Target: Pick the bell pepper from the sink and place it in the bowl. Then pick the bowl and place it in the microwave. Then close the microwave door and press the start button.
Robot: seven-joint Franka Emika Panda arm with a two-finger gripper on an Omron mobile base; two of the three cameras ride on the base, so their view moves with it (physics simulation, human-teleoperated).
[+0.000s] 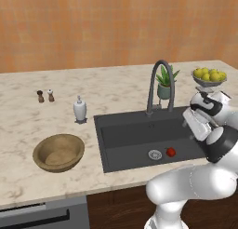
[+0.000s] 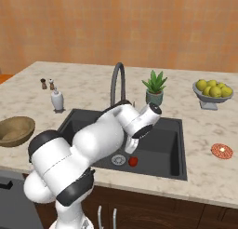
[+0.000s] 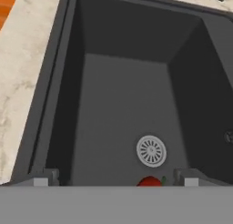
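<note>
There's the bell pepper (image 1: 171, 151), small and red, sitting on the floor of the sink (image 1: 125, 139) a little nearer the back wall than the front, just beside the round drain (image 1: 155, 154). In the hand view it peeks in at the bottom edge (image 3: 149, 181), between the two fingertips, with a speck of green stem to one side. That puts it loose and low in the basin, so any grab has to come from above, down past the rim.

The bowl (image 1: 58, 151) waits on the counter (image 1: 28, 125) off the sink's left edge, near the counter's front edge, well apart from the pepper; it looks empty, ready to receive it.

Now the gripper (image 3: 116, 178): jaws spread as wide as they go, holding nothing, touching nothing. It hangs above the basin, looking down into it, with the pepper lined up roughly between the fingers (image 3: 43, 177). My read is the approach for the first pick, with the descent not yet made.
</note>
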